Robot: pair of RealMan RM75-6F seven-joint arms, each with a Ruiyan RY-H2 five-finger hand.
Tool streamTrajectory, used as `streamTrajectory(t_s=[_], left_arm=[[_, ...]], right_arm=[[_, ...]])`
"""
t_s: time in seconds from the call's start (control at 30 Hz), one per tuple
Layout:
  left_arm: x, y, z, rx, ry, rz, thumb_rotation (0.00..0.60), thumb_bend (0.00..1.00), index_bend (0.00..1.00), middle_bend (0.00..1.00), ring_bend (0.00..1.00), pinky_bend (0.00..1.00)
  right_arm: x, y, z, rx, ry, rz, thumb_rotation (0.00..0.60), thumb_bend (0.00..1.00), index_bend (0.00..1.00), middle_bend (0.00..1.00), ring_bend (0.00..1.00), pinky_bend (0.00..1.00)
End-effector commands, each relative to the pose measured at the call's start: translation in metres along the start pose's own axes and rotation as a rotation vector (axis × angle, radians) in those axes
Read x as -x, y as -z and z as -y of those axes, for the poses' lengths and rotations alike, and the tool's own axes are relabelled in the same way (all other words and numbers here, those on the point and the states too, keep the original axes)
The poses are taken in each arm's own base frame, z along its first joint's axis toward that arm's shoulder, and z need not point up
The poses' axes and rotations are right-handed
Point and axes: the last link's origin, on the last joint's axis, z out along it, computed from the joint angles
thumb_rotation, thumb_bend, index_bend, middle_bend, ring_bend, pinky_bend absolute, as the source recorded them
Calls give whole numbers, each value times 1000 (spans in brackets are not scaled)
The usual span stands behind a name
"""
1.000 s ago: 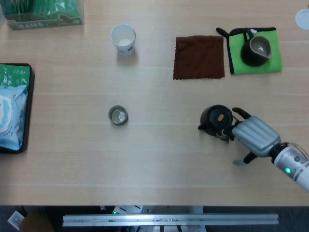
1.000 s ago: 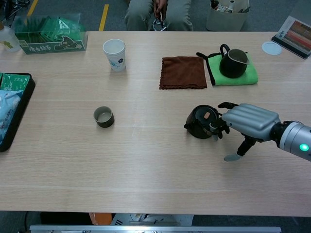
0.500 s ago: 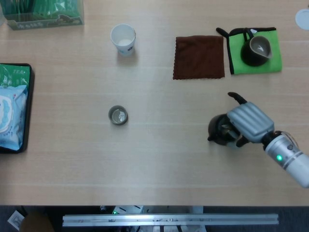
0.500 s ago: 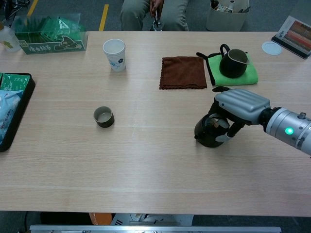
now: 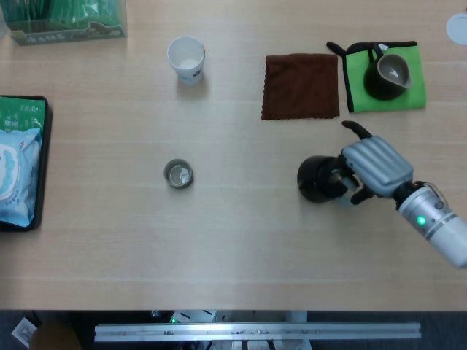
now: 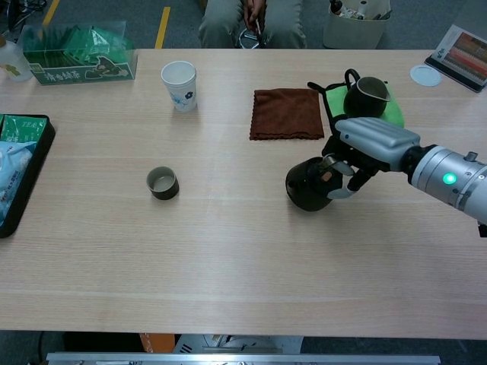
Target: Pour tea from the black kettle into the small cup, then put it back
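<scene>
The black kettle (image 5: 317, 179) (image 6: 305, 185) hangs just above the table right of centre, its spout side turned left. My right hand (image 5: 372, 169) (image 6: 370, 144) grips it by the handle from the right, fingers curled over the top. The small dark cup (image 5: 179, 174) (image 6: 162, 182) stands upright on the table well to the left of the kettle, apart from it. My left hand is in neither view.
A brown cloth (image 5: 300, 86) (image 6: 286, 114) lies behind the kettle. A dark pitcher (image 5: 387, 73) (image 6: 365, 97) sits on a green cloth (image 5: 412, 93) (image 6: 395, 112) at the back right. A white paper cup (image 5: 186, 60) (image 6: 179, 84) stands at the back; a black tray (image 5: 42, 164) with packets lies far left.
My right hand has closed on the kettle's handle, raised it off the table and carried it a little left and toward the back.
</scene>
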Motion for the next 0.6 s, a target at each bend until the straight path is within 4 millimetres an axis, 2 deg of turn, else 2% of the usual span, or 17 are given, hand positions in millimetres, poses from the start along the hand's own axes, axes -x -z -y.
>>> streamTrajectory(t_s=[0.03, 0.13, 0.37, 0.43, 0.6], left_arm=[[0, -1, -2, 5, 1, 0, 600, 289, 199, 205, 161, 195], [0, -2, -4, 12, 1, 2, 600, 290, 199, 205, 161, 195], [-1, -2, -7, 23, 1, -1, 600, 290, 199, 205, 161, 195], [-1, -2, -8, 26, 2, -1, 600, 289, 199, 206, 161, 195], [-2, -2, -11, 35, 14, 6, 600, 290, 199, 207, 161, 195]], right_arm=[[-8, 1, 0, -7, -18, -15, 600, 0, 886, 854, 823, 20], [-15, 1, -1, -13, -31, -39, 589, 0, 886, 854, 823, 20], [-33, 6, 0, -41, -50, -125, 389, 0, 930, 869, 838, 21], [-37, 8, -1, -45, -44, -138, 365, 0, 941, 875, 842, 20], [-42, 12, 0, -42, -13, -157, 363, 0, 982, 901, 866, 20]])
